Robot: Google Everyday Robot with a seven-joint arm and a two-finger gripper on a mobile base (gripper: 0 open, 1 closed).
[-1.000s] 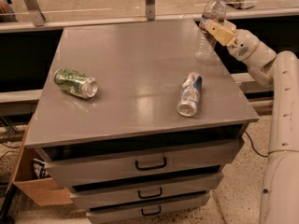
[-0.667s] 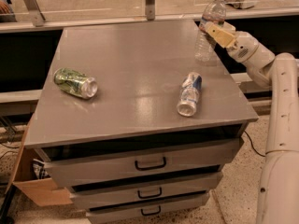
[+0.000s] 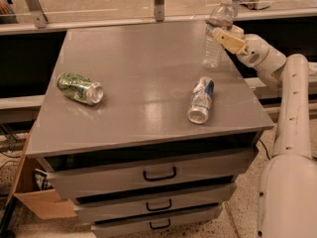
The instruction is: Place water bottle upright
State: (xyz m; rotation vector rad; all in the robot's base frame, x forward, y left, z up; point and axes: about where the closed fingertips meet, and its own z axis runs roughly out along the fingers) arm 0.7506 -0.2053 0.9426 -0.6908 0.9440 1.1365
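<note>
Water bottle [image 3: 213,52] is at the far right corner of the table [image 3: 138,53], close to the right edge. It's standing near upright with its white cap on top, leaning a little toward the right. The base looks down on the tabletop or just about there; I can't tell for sure.

Gripper [image 3: 224,35] comes in from the right and sits at the bottle's mid-height. Its tan fingers [image 3: 233,41] are opening around the label area, as far as I can see.

Crushed silver-and-blue can [image 3: 200,100] lies on its side nearer the front right, well apart from the bottle. Green patterned can [image 3: 79,87] lies on its side by the left edge. Neither is involved.

Progress, my read: mostly done, since the bottle is oriented right and in place. What's left is to square out the lean, confirm the base sits flat, finish letting go and back the arm off to the right without tipping it. The nearby right edge is the risk.
</note>
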